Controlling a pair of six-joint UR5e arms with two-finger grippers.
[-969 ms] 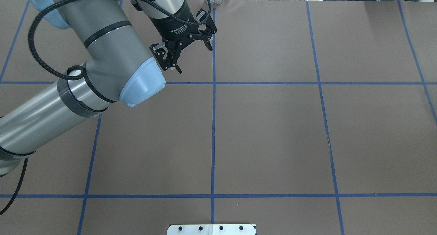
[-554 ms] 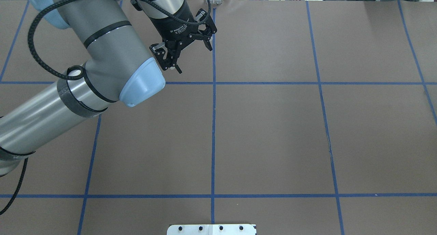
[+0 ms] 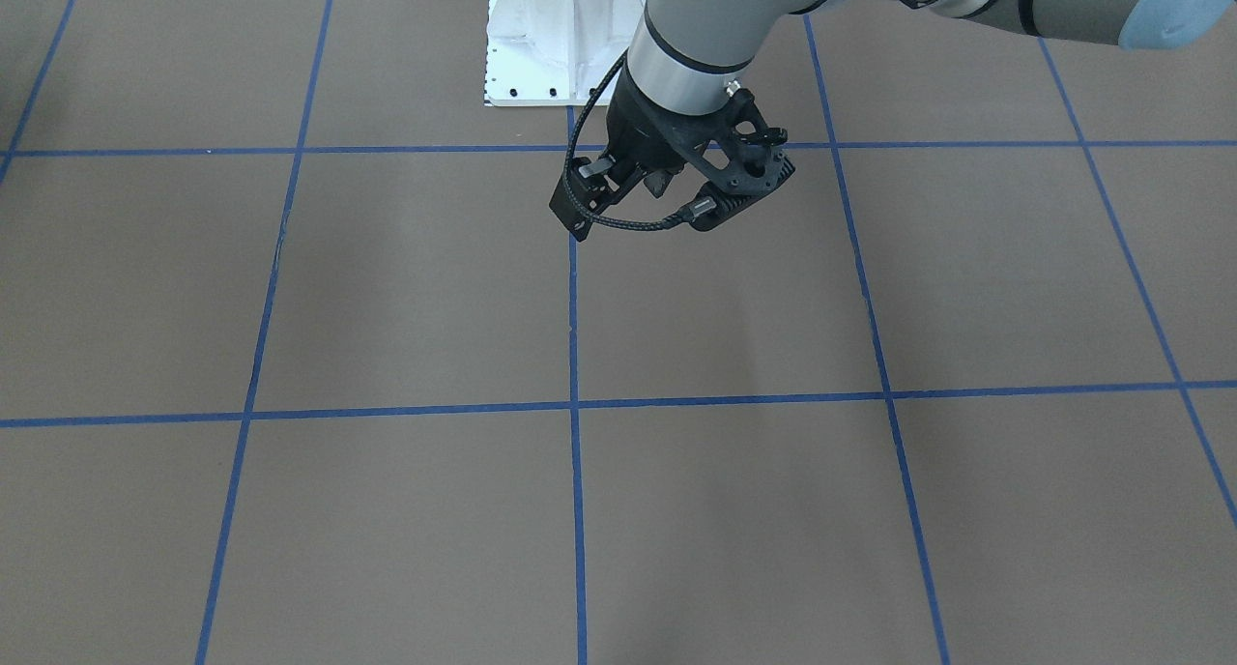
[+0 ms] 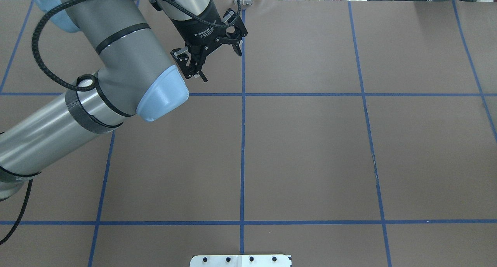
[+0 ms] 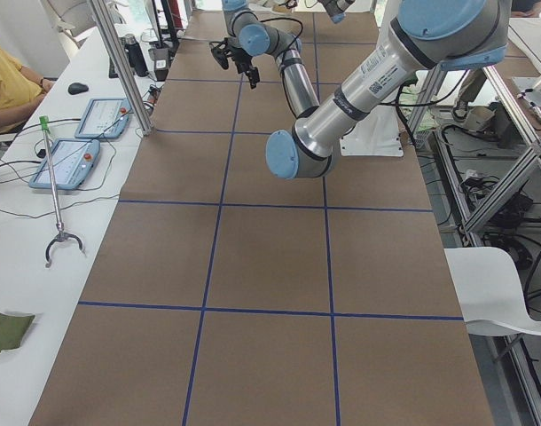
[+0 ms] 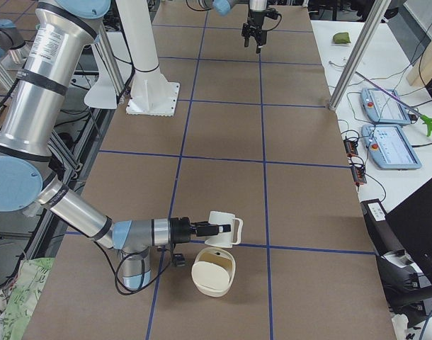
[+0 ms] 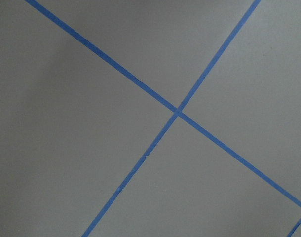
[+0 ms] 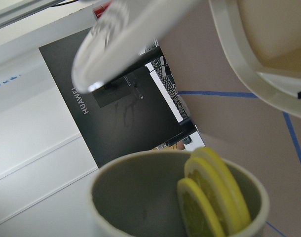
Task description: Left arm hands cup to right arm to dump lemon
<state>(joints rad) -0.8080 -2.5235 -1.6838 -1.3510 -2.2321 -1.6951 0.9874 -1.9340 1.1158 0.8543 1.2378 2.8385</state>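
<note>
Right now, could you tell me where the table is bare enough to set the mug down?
The table's middle squares, out from the white pedestal, are bare, as are those beside the left claw. It is crowded only where the mug is near the cream bowl.

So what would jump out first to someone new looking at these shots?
The cream cup at the tip of the right gripper, lemon slices inside, is beside a cream bowl at the table's right end. Across the table, the left gripper hangs open and empty.
</note>
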